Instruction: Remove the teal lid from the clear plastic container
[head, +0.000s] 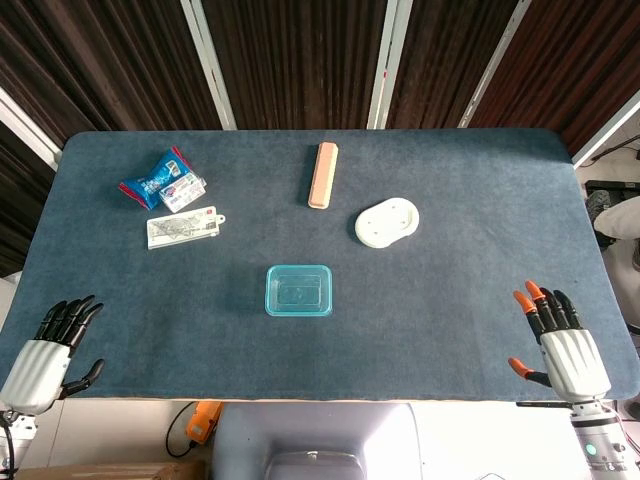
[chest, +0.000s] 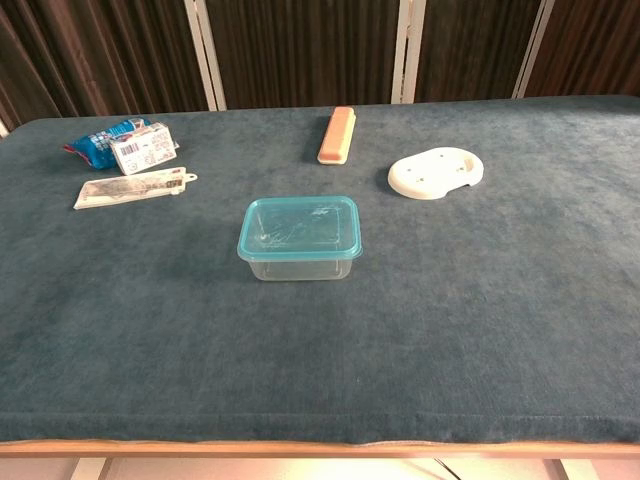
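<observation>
A bench (head: 450, 300) covered in dark blue felt carries six loose things, all but a clear box with a teal lid toward its far half, well beyond either robot hand. On the left robot hand's side, far out ahead of it, lies a blue snack packet (head: 150, 180) with a small white labelled packet (head: 182, 193) resting against it; just nearer sits a flat white blister card (head: 182, 228), apart from both. Near the middle of the far edge lies a slim peach-coloured bar (head: 323, 175), lengthways. Ahead of the right robot hand and inward from it rests a white oval plastic piece (head: 386, 222), flat on the felt, near the bar but not touching. Dark slatted panels with pale strips stand behind.
</observation>
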